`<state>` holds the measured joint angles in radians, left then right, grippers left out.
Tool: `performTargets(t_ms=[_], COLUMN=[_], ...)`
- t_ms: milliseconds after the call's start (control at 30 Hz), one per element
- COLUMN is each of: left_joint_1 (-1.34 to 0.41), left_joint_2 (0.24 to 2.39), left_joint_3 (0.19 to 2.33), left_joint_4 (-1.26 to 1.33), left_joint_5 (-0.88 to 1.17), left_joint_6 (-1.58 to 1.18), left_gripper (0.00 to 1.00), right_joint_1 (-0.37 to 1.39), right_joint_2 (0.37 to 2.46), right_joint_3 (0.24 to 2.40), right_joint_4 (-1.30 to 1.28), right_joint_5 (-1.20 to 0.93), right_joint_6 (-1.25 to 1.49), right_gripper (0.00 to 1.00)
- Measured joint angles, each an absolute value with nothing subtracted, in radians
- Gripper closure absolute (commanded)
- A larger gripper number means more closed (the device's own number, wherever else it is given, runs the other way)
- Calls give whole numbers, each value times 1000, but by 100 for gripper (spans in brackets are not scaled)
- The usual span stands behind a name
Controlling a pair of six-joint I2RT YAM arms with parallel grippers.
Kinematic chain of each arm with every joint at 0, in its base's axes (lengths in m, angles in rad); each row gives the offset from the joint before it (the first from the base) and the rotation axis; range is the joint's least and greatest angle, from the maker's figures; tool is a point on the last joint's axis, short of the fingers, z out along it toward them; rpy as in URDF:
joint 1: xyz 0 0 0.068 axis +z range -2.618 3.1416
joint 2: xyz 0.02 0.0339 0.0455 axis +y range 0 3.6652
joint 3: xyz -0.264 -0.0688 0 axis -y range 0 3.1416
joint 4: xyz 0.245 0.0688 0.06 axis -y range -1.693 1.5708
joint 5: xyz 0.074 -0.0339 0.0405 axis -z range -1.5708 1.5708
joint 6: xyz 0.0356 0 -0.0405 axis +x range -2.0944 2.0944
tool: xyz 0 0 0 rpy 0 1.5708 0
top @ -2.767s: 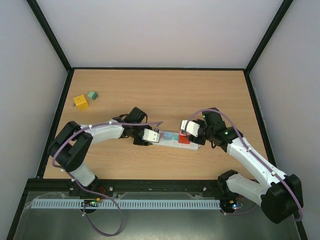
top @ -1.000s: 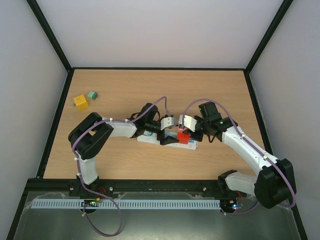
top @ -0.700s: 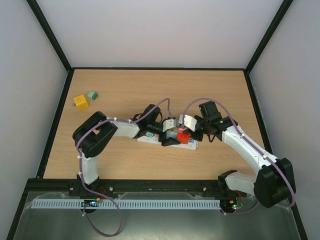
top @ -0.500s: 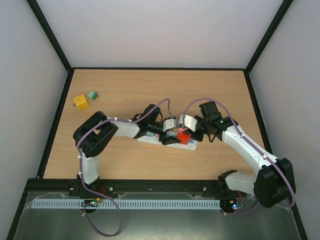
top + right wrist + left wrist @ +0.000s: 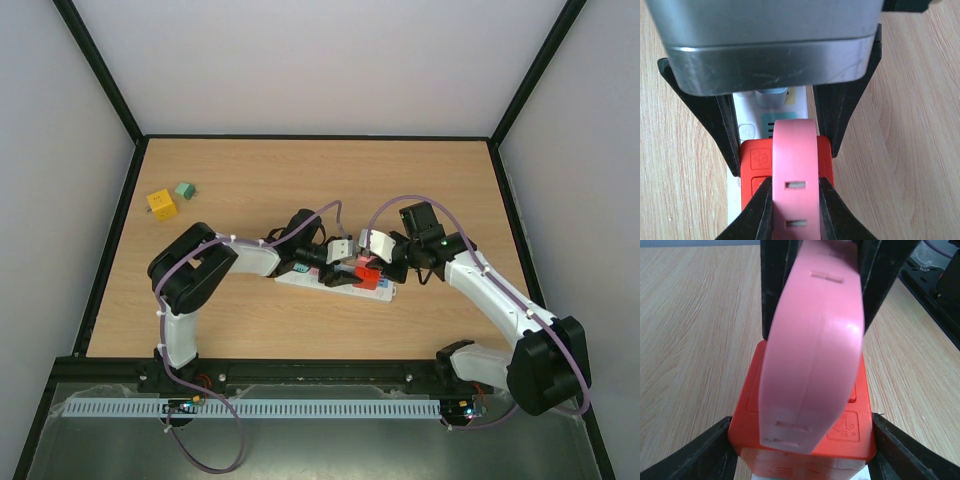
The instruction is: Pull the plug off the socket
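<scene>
Your right gripper (image 5: 795, 189) pinches the pink handle (image 5: 795, 150) of the red plug (image 5: 756, 161). Your left gripper (image 5: 801, 442) clamps the plug's sides, above the white power strip (image 5: 746, 131).

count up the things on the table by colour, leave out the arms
white socket: 1
red plug with a pink loop: 1
yellow block: 1
green block: 1
total: 4
</scene>
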<state>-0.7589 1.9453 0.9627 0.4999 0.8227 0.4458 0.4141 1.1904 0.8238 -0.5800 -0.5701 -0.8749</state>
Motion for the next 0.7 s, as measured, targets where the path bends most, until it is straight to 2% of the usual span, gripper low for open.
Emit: performTargets(t_ms=[300,700], left_joint_1=[-761,-773], left_joint_2=[1946,1952], left_joint_3=[947,950], left_joint_4=[532,541], left_joint_5=[820,819], left_joint_6=[463,468], left_gripper=[54,59], right_joint_1=[401,373], right_joint_2=[1205,1223], right_joint_3=[848,890], right_joint_4=[-615,-693], right_joint_5=[-587,-613], right_joint_6=[-875,-874], right_gripper=[92,94])
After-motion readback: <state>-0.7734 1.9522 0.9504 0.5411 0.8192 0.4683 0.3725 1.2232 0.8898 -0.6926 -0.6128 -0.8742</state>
